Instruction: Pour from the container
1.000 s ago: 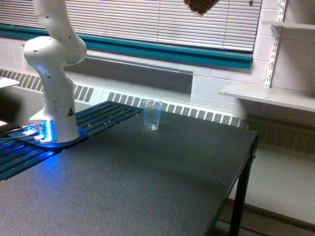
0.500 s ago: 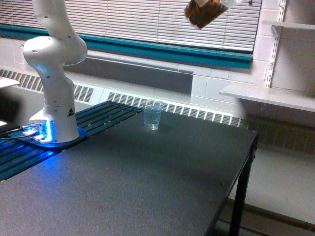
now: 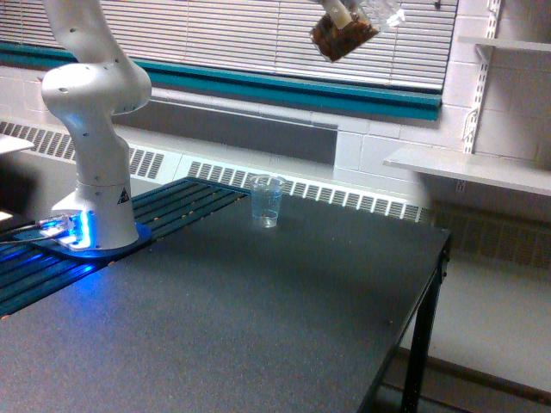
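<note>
Cup is high at the top edge of frame, well above the desk and right of the arm base. It's tilted: long axis runs diagonal, the brown-filled end low and to the left, the clear end up and to the right. Which end is the mouth — cannot tell, too blurred. Brown contents sit packed in the lower-left end.

Jaws: mostly cut off by the frame top. A pale finger shows against the cup's upper left side, touching it, and the cup hangs in mid-air there, so the jaws are closed around it; the opposite finger isn't clear.

Second clear cup stands upright on the desk's far side, near the radiator grille, below and left of the held cup, well apart from it. It looks faintly bluish; contents cannot be made out.

Base sits at the desk's left, blue light at its foot.
</note>
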Tool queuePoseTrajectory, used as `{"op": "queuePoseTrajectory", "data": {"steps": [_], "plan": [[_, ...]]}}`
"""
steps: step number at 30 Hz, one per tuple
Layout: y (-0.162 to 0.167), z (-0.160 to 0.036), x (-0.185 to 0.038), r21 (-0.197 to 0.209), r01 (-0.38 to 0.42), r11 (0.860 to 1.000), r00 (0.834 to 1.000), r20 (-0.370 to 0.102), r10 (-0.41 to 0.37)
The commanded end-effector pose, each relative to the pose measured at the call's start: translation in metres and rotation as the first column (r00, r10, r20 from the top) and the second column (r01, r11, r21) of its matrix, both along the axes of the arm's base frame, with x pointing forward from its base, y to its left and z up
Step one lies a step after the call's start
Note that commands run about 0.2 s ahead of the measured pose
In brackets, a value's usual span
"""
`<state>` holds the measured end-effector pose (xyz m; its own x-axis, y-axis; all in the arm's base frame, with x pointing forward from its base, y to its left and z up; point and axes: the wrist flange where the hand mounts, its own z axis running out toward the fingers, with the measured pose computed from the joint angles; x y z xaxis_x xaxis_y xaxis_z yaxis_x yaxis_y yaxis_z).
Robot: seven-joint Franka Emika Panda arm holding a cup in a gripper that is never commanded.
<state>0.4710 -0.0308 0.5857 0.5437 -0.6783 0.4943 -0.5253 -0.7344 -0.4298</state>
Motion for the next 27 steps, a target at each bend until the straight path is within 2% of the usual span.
{"op": "queuePoseTrajectory", "data": {"steps": [1, 12, 22, 25, 27], "plan": [[0.042, -0.005, -0.029, -0.028, -0.074, 0.997, 0.997, 0.007, 0.074], [0.112, -0.030, -0.090, -0.048, -0.170, 0.984, 0.985, -0.023, 0.169], [0.170, -0.065, -0.157, -0.058, -0.275, 0.960, 0.960, -0.076, 0.271], [0.185, -0.070, -0.176, -0.062, -0.294, 0.954, 0.954, -0.071, 0.290], [0.193, -0.065, -0.188, -0.049, -0.304, 0.951, 0.952, -0.044, 0.302]]}}
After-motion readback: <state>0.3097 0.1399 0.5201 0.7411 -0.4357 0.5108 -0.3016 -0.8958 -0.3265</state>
